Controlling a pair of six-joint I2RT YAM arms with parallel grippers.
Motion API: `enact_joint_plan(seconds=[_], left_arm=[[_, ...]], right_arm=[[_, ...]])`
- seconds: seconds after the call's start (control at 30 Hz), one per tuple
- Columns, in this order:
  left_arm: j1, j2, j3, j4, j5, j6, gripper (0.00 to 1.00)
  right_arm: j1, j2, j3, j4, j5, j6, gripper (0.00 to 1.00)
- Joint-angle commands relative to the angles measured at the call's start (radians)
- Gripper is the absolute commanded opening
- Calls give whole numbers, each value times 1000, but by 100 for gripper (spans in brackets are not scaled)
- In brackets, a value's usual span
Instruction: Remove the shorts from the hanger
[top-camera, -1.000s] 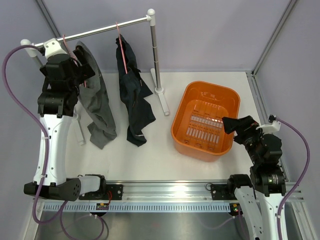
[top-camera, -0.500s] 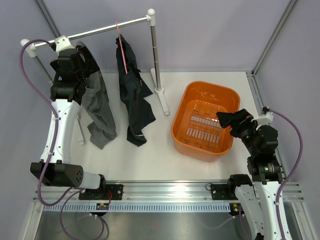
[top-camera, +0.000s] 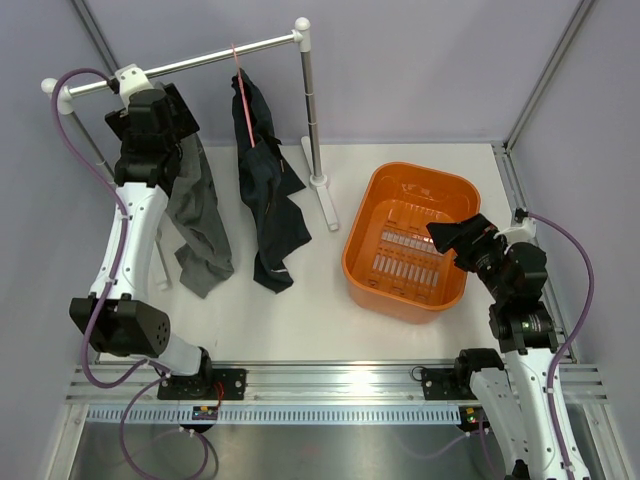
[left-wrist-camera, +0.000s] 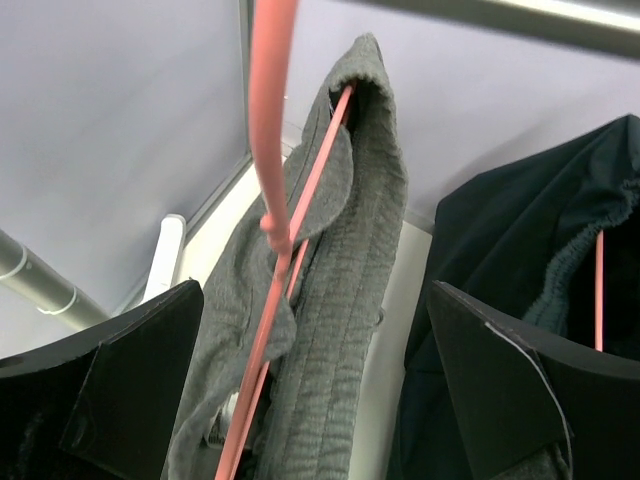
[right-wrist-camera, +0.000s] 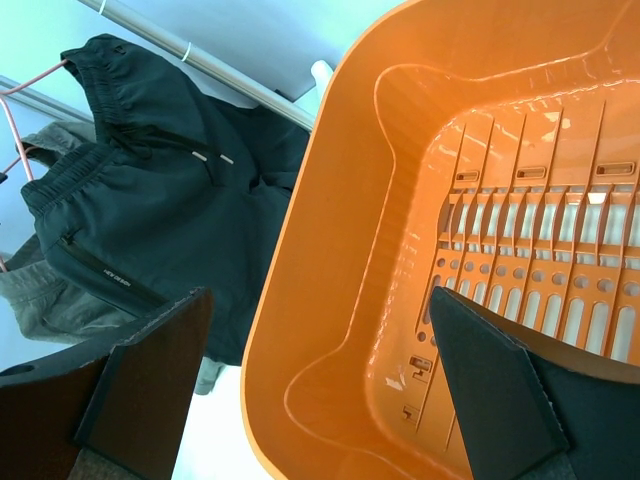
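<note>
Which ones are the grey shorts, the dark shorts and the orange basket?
grey shorts (top-camera: 203, 225): overhead view, middle of the hanging cloth.
dark navy shorts (top-camera: 270, 205): overhead view, middle of the hanging cloth.
orange basket (top-camera: 360, 240): overhead view, its left wall.

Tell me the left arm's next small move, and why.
Probably ease the left gripper forward and close it on the grey shorts. Its jaws stand open, the cloth hangs just ahead, centred between them and draped over the pink hanger, and nothing is gripped yet.
</note>
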Motion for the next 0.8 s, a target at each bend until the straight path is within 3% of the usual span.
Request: enact_joint_plan(seconds=[0.0,0.27,0.63,0.77], left_arm=[[-1,-8,53,86,-64,5,99],[0,-8,46,107,-99,20,89],[0,12,82,78,-88,42,61],[0,22,101,57,-88,43,59]], right_arm=[[-3,2,2,64,-24,-16,99],[-3,15,-22,81,-33,-14,99],[-3,4,-38,94,-44,-2,99],[-4,5,-42,98,-47,3,100]])
